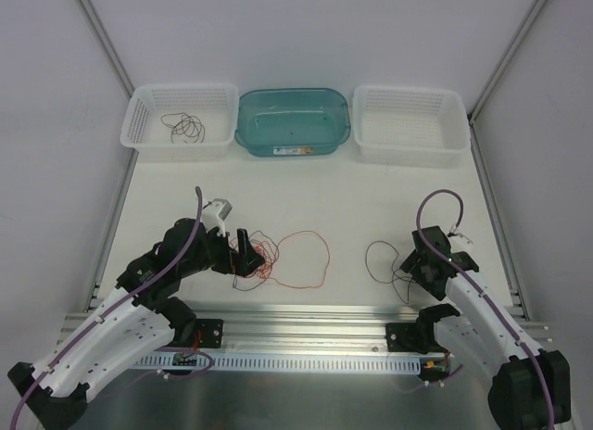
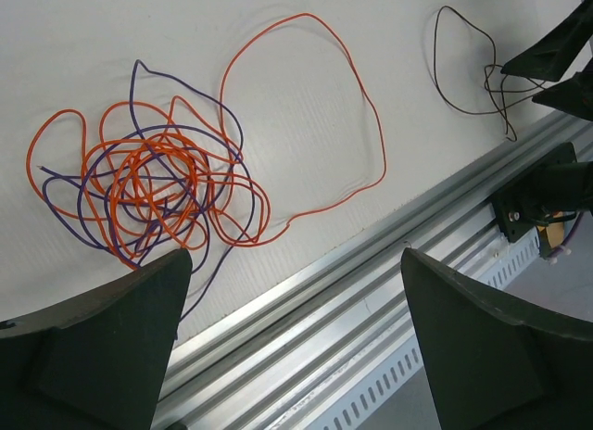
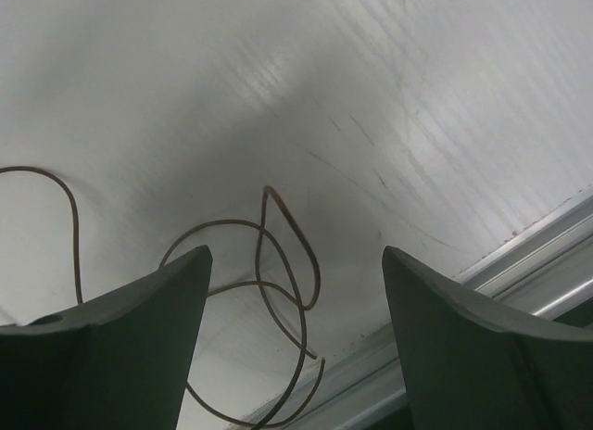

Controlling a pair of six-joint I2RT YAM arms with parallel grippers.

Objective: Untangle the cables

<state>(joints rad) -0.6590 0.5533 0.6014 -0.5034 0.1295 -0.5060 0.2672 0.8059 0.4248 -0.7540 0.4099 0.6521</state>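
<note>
Orange-and-purple wire tangle (image 2: 153,184) is lying before the wide-open left gripper (image 2: 292,259); pinching only the big loose loop (image 2: 381,154) seems best.

We saw a white table (image 1: 371,208) carrying an orange-and-purple wire tangle (image 1: 262,259), a loose dark wire (image 1: 378,261), two white mesh baskets (image 1: 176,150) (image 1: 412,152) and a teal plastic tub (image 1: 259,145).

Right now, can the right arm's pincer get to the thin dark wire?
Probably yes: the right pincer is open right by the thin dark wire, and nothing covers it.
</note>
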